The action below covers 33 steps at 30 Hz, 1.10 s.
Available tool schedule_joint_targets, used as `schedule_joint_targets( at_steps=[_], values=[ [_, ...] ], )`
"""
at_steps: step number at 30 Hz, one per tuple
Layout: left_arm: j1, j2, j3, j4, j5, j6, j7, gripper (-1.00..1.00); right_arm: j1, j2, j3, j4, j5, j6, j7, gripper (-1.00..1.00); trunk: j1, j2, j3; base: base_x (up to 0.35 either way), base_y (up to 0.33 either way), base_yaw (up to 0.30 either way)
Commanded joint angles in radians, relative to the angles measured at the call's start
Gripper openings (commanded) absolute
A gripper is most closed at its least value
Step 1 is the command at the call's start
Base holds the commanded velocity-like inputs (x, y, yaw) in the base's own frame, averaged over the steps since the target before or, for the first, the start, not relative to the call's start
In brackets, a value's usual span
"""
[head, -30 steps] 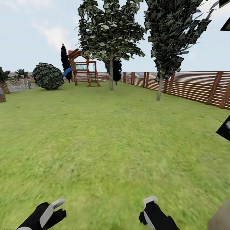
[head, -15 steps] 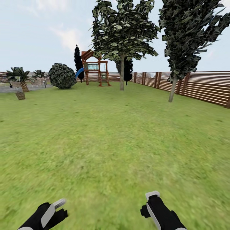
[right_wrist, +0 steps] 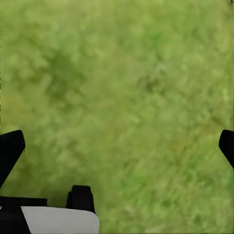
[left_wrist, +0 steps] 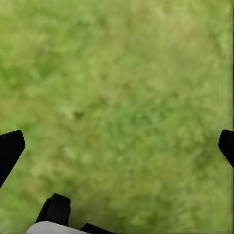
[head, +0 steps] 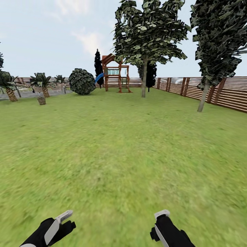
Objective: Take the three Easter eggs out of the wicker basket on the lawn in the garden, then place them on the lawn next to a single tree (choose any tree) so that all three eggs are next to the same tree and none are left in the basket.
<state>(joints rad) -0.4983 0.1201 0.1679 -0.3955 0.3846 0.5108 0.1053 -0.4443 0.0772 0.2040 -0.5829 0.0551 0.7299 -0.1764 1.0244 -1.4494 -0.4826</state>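
Green lawn [head: 116, 151] stretches ahead; a small basket [head: 41, 100] stands far off at ten o'clock. Left end effector [head: 65, 219] and right end effector [head: 160, 219] hang spread, holding nothing. Steering toward the tree [head: 144, 82] first would skip the eggs.

A round dark bush [head: 82, 81] stands beside what look like small palms [head: 42, 81].

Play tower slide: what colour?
Blue; the slide shows best in the head view, beside the wooden play tower.
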Motion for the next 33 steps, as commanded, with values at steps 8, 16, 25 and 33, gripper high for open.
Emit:
schedule_joint_targets(
  at_steps=[8, 16, 25, 33],
  values=[
    [0.0, 0.001, 0.003, -0.002, 0.011, 0.005, 0.002, 1.0, -0.001, 0.003, 0.008, 0.005, 0.011, 0.006, -0.002, 1.0, 0.001, -0.001, -0.001, 0.323, 0.0, 0.236],
    [0.0, -0.001, 0.001, -0.002, 0.011, 0.005, 0.002, 1.0, -0.001, -0.005, 0.005, 0.04, 0.011, -0.012, -0.005, 1.0, 0.001, -0.001, -0.001, 0.325, 0.0, 0.293],
    [0.0, -0.001, -0.001, 0.0, 0.01, 0.003, 0.001, 1.0, -0.001, -0.013, -0.003, 0.042, 0.005, -0.014, -0.003, 1.0, 0.001, -0.001, -0.001, 0.325, 0.0, 0.294],
    [0.0, 0.003, -0.001, 0.0, 0.01, 0.003, -0.001, 1.0, -0.001, -0.013, -0.001, 0.041, 0.003, -0.013, -0.002, 1.0, 0.001, -0.001, -0.001, 0.325, 0.0, 0.133]
  ],
)
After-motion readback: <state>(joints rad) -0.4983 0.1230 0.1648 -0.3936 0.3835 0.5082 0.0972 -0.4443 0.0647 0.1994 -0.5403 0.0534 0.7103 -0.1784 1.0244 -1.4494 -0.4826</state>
